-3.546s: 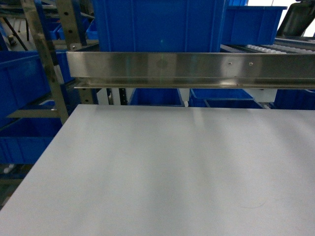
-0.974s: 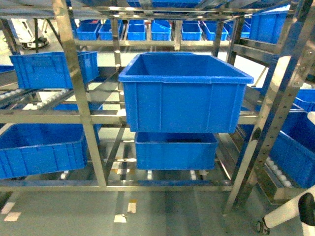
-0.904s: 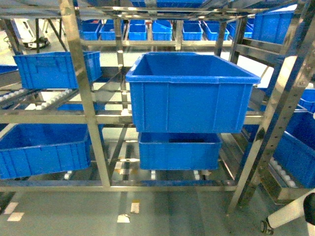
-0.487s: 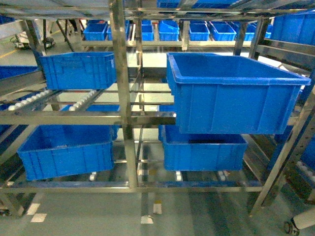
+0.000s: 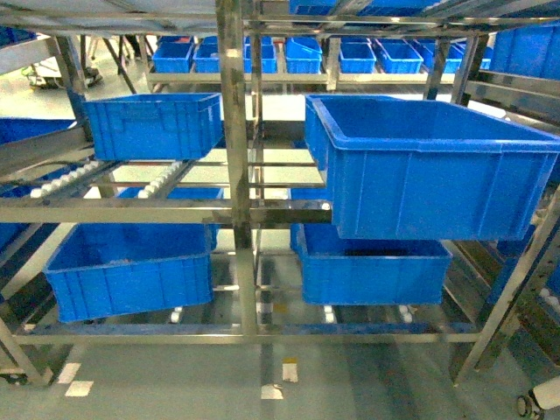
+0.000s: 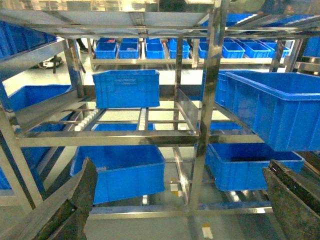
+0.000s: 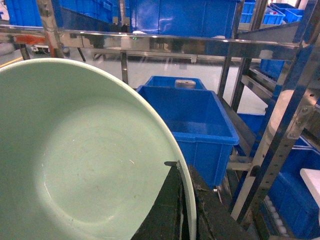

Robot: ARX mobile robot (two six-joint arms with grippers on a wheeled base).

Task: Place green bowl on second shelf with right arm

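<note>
Right gripper (image 7: 182, 207) pinches the rim of the green bowl (image 7: 85, 165): one dark finger (image 7: 162, 210) inside the rim, the other outside, pressed together on the thin wall. Bowl fills the left and lower part of the right wrist view, open side facing the camera, inside bare and smooth, rim curving from top left down to the clamp at bottom centre. So bowl sits up and left of the claw, held at its right lower edge, in the air, not resting on any shelf.

Beyond the bowl: a deep blue bin (image 7: 192, 127) on a lower steel tier, a perforated upright (image 7: 280, 145) to its right, steel rail across the top.

Left gripper (image 6: 175, 210) spread wide, two dark worn fingers (image 6: 75, 205) at the lower corners of the left wrist view, nothing between them, pointed at the rack.

Head view: neither gripper seen, bowl not seen. Stainless rack with a central upright (image 5: 238, 157); second shelf (image 5: 175, 210) runs as a steel tier at mid height, carrying a large blue bin (image 5: 429, 166) on the right. Smaller blue bin (image 5: 153, 122) sits back left on roller rails. Two more blue bins on the tier below, floor beneath
</note>
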